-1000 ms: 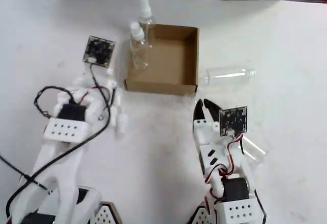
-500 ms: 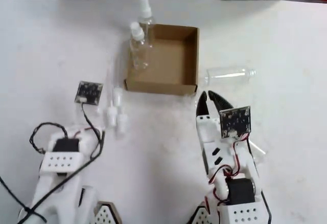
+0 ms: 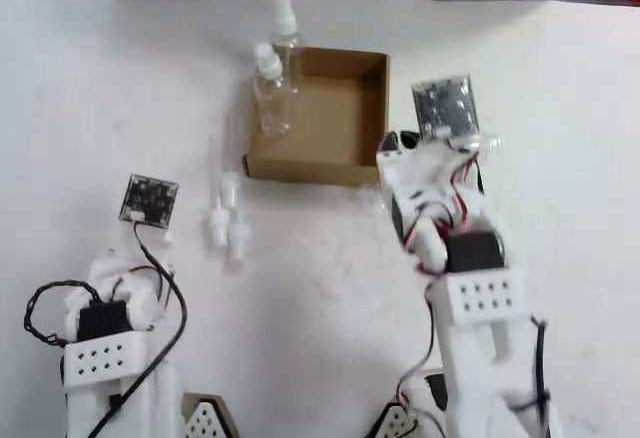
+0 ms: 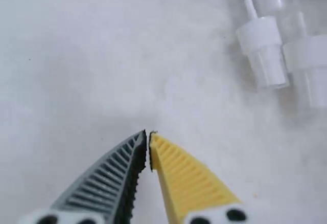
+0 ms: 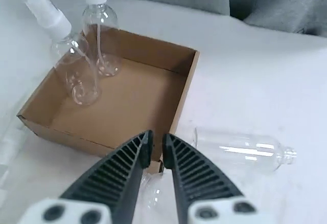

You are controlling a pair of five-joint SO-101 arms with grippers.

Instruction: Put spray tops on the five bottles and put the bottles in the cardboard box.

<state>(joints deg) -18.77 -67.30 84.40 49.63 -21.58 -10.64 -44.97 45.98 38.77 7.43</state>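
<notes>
Capped bottles [image 3: 272, 98], two of them, stand upright inside the box [image 3: 315, 171]; both are against its left wall, one in the far-left corner, the other just nearer; each has a white top on. The box sits on the table [image 3: 560, 78] toward the far edge, about midway across; its right half holds nothing.

Bare bottle [image 5: 237, 150] lies on its side on the table just right of the box; its neck points to the right edge and is uncapped.

Spray tops [image 3: 225, 220] lie loose in a small cluster on the table off the box's near-left corner; seen from the left wrist, two of them lie side by side, touching or nearly so; a thin tube runs from one toward the far edge.

Left gripper [image 4: 148, 134]: jaws pressed together, tips meeting, nothing between them; it hangs over bare table near the spray tops, apart from them; left arm [image 3: 100, 348] is by the near-left corner.

Right gripper [image 5: 157, 138]: jaws parted by a narrow slit, holding nothing; it is over the box's near-right corner, the bare bottle just beside it; right arm [image 3: 470, 288] reaches in from the near edge.
</notes>
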